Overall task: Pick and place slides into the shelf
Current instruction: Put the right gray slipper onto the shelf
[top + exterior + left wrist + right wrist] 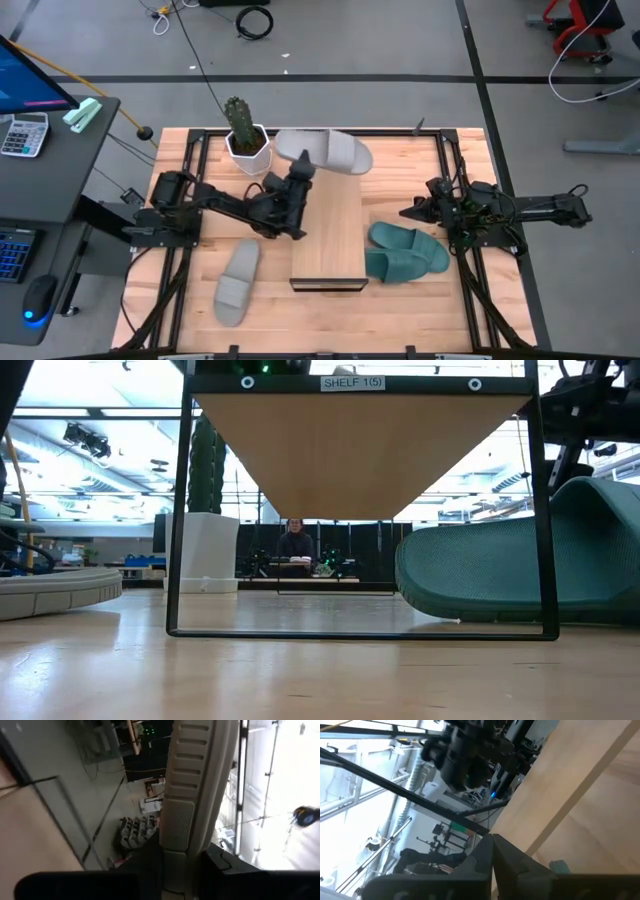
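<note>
Your slatted table stands on a grey shop floor, with a desk at 9 o'clock and a potted cactus at 11. The shelf lies at the centre, bare. Your left gripper is at the shelf's 11 o'clock corner, pinching one grey slide by its edge; the left wrist view shows the ribbed sole clamped between the fingers, hanging clear of the board. The other grey slide lies at 7 o'clock. The teal pair sits just beside the shelf at 4 o'clock. Your right gripper waits at 3 o'clock, fingers pressed together on nothing.

Expect these slides to be light, soft foam that flexes and sags from an edge grip, with a fairly grippy surface. You would do best taking hold across the strap or a side wall near the middle, so the slide hangs level
</note>
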You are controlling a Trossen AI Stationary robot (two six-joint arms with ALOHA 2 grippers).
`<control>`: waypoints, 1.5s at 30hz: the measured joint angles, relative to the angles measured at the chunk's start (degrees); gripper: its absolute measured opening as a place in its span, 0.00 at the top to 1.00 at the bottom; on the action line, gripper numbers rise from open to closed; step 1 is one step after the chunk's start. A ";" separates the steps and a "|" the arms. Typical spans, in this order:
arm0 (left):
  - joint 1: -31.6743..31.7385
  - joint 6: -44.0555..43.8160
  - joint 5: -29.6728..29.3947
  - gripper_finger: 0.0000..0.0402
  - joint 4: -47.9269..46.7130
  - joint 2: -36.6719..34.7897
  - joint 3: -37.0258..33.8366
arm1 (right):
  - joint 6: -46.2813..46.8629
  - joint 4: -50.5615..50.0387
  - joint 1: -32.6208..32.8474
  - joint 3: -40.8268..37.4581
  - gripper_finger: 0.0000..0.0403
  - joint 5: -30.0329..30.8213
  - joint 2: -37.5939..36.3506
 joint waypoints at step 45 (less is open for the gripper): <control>-0.07 5.14 -0.11 0.81 -0.13 -3.53 -0.31 | -1.17 -0.20 -0.04 -0.02 0.96 1.89 3.39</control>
